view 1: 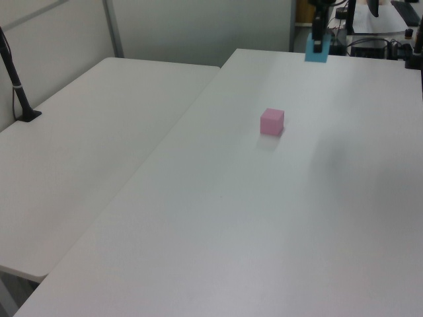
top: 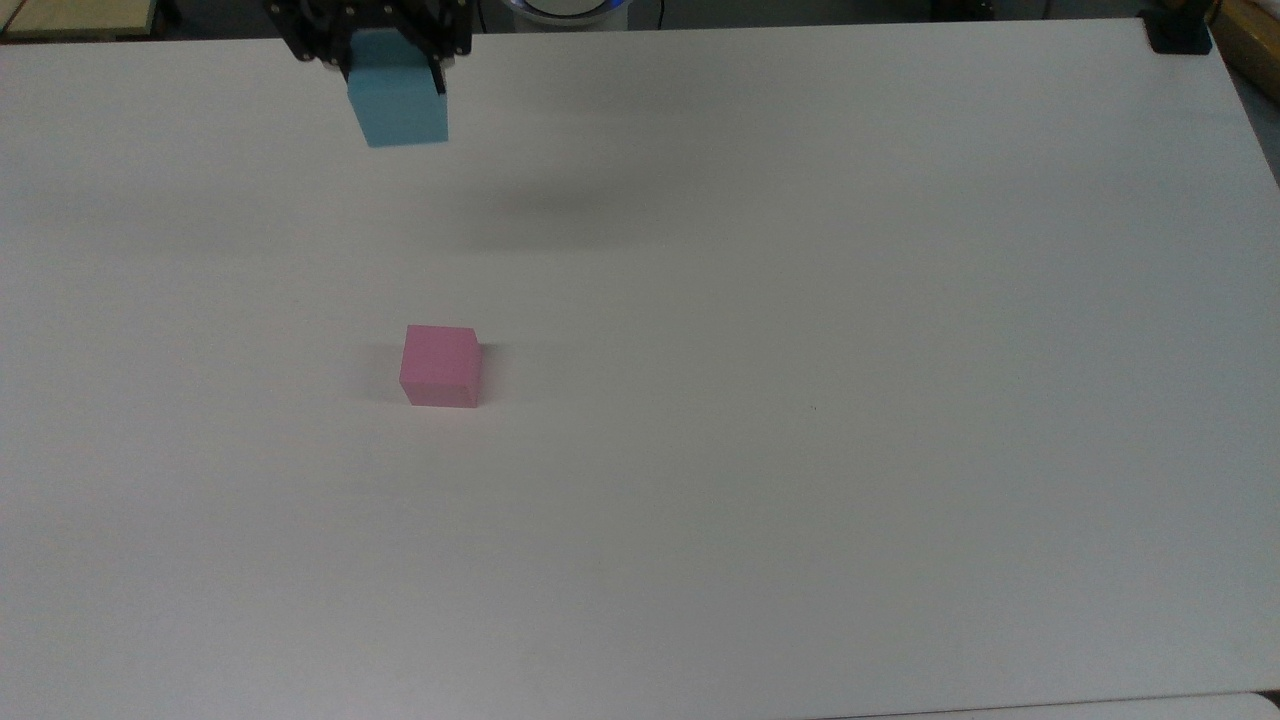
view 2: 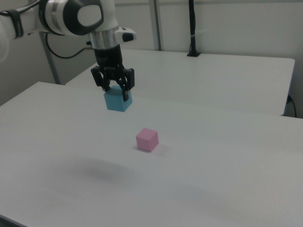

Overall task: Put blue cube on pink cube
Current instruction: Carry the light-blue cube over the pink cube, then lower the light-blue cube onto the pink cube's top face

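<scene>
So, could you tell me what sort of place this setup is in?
Probably a robotics lab: plain white tables, a partition wall behind them, and an arm whose end effector holds a blue cube above the table.

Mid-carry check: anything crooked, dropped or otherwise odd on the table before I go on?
Nothing stands out. The hand grips the blue cube in the air, clear of the table. The pink cube sits flat on the table with its top face bare. In the right view the blue cube hangs a little turned against the pink one, nothing more.
</scene>
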Controlling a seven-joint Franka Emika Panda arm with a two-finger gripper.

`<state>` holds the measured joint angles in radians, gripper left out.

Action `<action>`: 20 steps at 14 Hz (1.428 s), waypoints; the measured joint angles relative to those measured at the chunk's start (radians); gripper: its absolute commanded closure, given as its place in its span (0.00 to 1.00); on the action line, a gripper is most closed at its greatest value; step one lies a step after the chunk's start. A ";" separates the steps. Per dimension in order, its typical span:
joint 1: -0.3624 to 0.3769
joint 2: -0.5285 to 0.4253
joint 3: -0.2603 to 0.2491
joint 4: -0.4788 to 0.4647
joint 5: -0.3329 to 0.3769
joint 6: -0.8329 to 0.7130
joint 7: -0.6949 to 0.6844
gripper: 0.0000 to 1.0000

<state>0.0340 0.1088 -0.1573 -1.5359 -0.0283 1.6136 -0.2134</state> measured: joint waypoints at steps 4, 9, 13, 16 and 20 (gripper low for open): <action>0.026 0.140 0.000 0.083 0.000 0.089 0.044 0.63; 0.024 0.209 0.000 0.086 0.006 0.162 0.046 0.63; 0.020 0.266 -0.003 0.086 0.006 0.227 0.050 0.63; 0.008 0.316 -0.004 0.087 0.015 0.264 0.064 0.63; 0.000 0.360 -0.004 0.087 0.018 0.283 0.095 0.63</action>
<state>0.0342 0.4685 -0.1617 -1.4492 -0.0102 1.8965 -0.1179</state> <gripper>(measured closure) 0.366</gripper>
